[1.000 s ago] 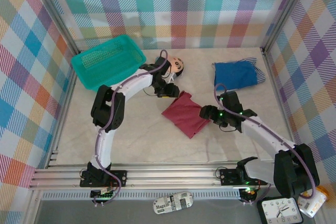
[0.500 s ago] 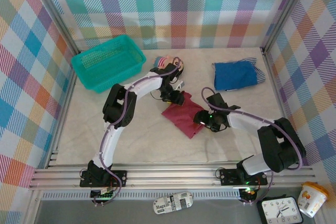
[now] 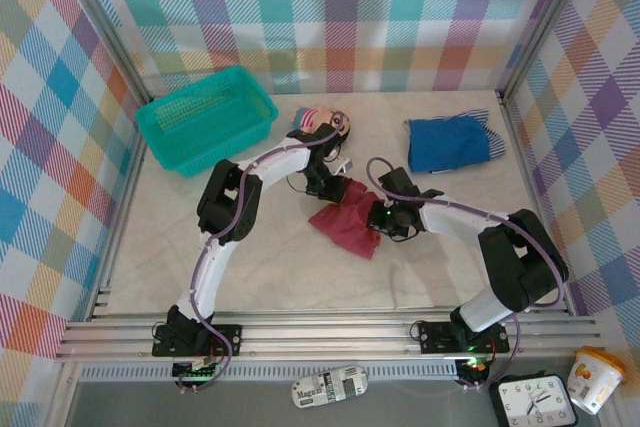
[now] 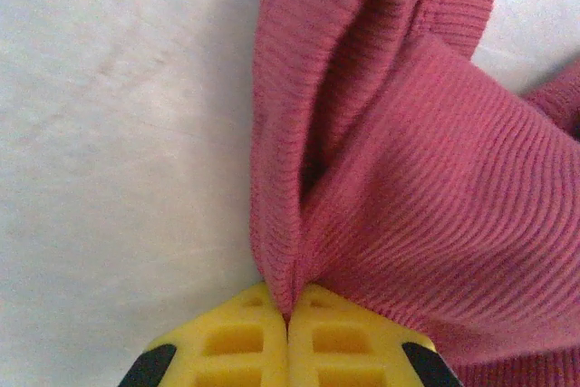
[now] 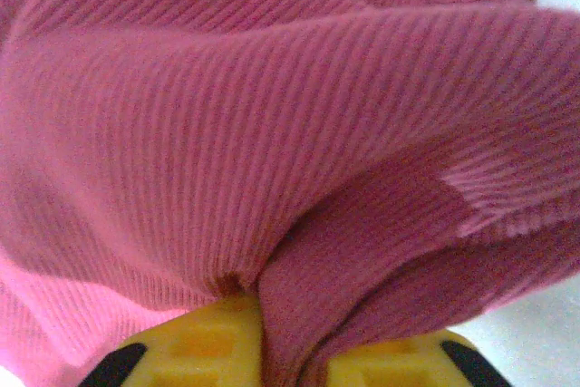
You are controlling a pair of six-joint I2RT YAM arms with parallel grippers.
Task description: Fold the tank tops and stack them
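Folding the red tank top (image 3: 347, 229)
My left gripper (image 4: 288, 316) and right gripper (image 5: 283, 319) pinch its cloth between their jaws; next, lift and fold.

A robot test cell in a lab is shown: a pale table (image 3: 260, 267) is boxed in by checked walls (image 3: 340, 7) on metal posts (image 3: 548, 17). Two arms (image 3: 218, 209) are bolted to an aluminium rail (image 3: 320, 332) at its near edge.

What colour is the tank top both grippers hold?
Dark red tank top, clearest in left wrist view.
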